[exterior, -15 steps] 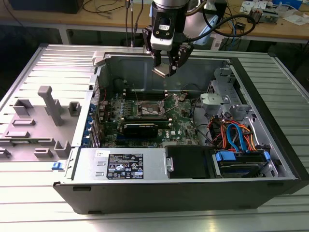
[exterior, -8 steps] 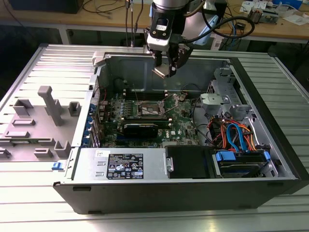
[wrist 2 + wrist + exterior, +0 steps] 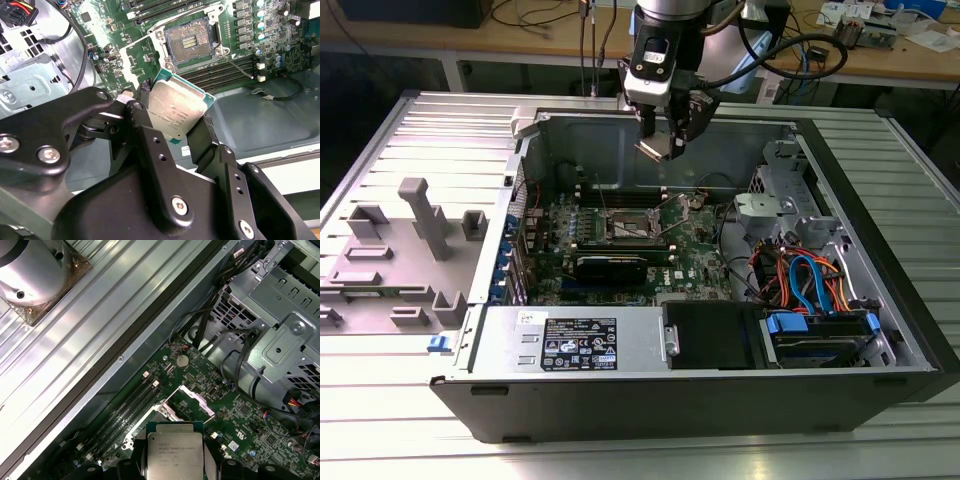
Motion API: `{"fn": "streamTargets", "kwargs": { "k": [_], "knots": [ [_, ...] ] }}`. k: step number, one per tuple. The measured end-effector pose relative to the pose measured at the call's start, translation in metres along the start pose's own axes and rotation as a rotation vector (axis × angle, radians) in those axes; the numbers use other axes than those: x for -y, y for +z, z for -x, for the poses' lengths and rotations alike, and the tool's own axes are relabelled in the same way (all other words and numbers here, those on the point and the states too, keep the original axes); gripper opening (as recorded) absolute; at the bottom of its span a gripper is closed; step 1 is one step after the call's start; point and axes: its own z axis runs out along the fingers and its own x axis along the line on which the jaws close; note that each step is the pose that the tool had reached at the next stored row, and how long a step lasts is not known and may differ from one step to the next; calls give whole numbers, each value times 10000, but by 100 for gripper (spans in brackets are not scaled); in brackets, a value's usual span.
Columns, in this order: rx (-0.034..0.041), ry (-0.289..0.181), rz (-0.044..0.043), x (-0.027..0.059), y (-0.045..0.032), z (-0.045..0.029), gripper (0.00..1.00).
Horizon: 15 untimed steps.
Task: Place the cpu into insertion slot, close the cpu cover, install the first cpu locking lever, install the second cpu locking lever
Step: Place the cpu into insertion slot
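Note:
My gripper (image 3: pixel 660 148) hangs above the open computer case (image 3: pixel 880 300), near its back wall, and is shut on the cpu (image 3: pixel 653 150). In both wrist views the cpu (image 3: pixel 176 107) (image 3: pixel 174 454) is a flat square chip with a silvery top, pinched at two opposite edges by the black fingers (image 3: pixel 202 135). Below it on the green motherboard (image 3: pixel 695 255) the insertion slot (image 3: pixel 192 42) (image 3: pixel 633 226) lies bare, its contact field showing. The cpu cover (image 3: pixel 196 399) (image 3: pixel 686 203) stands tipped up beside the slot. A thin wire lever (image 3: pixel 237 67) sticks out by the slot.
Black memory slots (image 3: pixel 127 410) run beside the slot. A metal drive cage (image 3: pixel 775 185) and a bundle of orange and blue cables (image 3: pixel 810 280) fill the exterior view's right of the case. A power supply (image 3: pixel 575 340) lies at the front, and a grey fixture (image 3: pixel 420 230) stands outside.

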Motion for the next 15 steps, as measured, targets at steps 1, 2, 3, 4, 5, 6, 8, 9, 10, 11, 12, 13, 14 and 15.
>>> {"fn": "streamTargets", "kwargs": {
  "k": [1,2,3,4,5,6,8,9,10,11,12,13,14,15],
  "knots": [
    [0,5,0,0,0,0,54],
    [0,11,0,0,0,0,54],
    [1,19,-1,0,0,0,54],
    [3,35,-1,0,-1,1,54],
    [5,61,1,0,0,1,54],
    [11,130,2,1,0,2,54],
    [24,272,2,2,1,3,54],
    [31,356,4,3,2,3,54],
    [37,433,7,3,4,3,54],
    [47,555,8,4,5,4,54],
    [56,656,11,4,6,5,54],
    [56,685,15,8,7,8,54],
    [57,687,14,11,7,11,54],
    [58,686,12,15,6,16,54]
  ]
}}
